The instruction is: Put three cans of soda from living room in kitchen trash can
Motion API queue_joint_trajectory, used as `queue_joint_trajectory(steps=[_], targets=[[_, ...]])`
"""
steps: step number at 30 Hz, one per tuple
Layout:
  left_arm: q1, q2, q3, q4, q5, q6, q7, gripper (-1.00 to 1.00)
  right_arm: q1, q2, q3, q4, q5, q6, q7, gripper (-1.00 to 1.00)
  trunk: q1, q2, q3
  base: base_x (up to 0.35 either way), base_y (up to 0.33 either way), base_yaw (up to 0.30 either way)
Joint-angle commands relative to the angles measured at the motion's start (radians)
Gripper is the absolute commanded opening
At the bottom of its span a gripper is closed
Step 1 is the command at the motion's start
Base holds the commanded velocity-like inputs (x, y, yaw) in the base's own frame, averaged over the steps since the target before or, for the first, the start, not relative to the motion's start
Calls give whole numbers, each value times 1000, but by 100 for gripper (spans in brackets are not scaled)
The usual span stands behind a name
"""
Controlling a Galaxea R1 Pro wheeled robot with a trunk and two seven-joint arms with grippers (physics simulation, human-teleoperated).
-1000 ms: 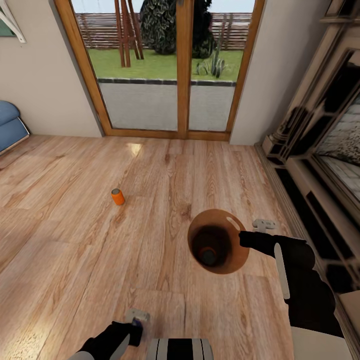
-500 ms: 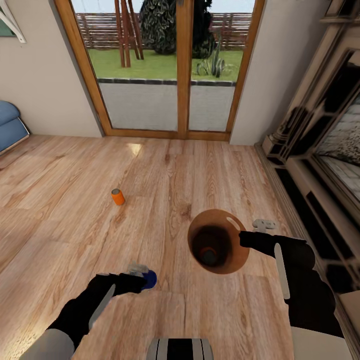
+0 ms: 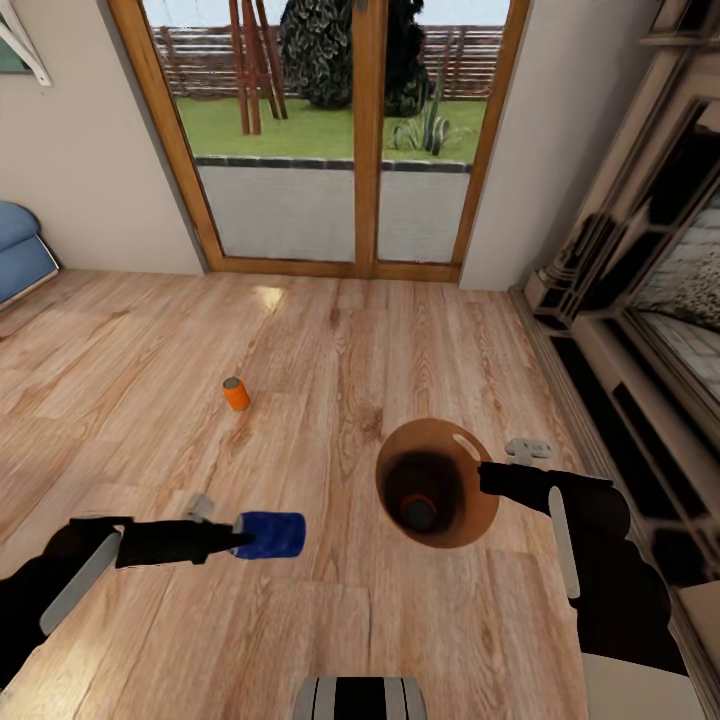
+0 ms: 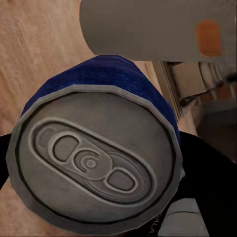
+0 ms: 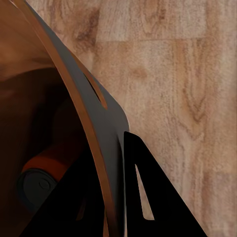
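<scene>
One blue can (image 3: 270, 534) | clamped sideways in left end effector (image 3: 236, 540)

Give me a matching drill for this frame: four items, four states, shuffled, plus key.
1. blue can
2. floor can
3. bin
4. can in bin

A. held at the rim by right gripper
B. upright on the planks, untouched
C. gripped sideways by left gripper
D. lying on the dark bottom

Pairs: 1-C, 2-B, 3-A, 4-D
</scene>
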Motion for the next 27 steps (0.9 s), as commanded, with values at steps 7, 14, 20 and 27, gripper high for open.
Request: queue_joint_trajectory(steps=[7, 14, 20, 27], targets=[[5, 20, 0, -252, -8, 83, -20, -100, 0, 1, 0, 0, -24, 4, 4, -100, 0, 0, 0, 0, 0, 0], [7, 34, 1, -355, 1, 139, -21, -100, 0, 12, 39, 0, -18, 4, -111, -100, 0, 0, 0, 0, 0, 0], [7, 33, 1, -373, 7, 141, -22, -100, 0, 14, 83, 0, -17, 4, -148, -100, 0, 0, 0, 0, 0, 0], [7, 31, 6, -383, 70, 141, -27, -100, 0, 14, 86, 0, -17, 4, -150, -100, 0, 0, 0, 0, 0, 0]])
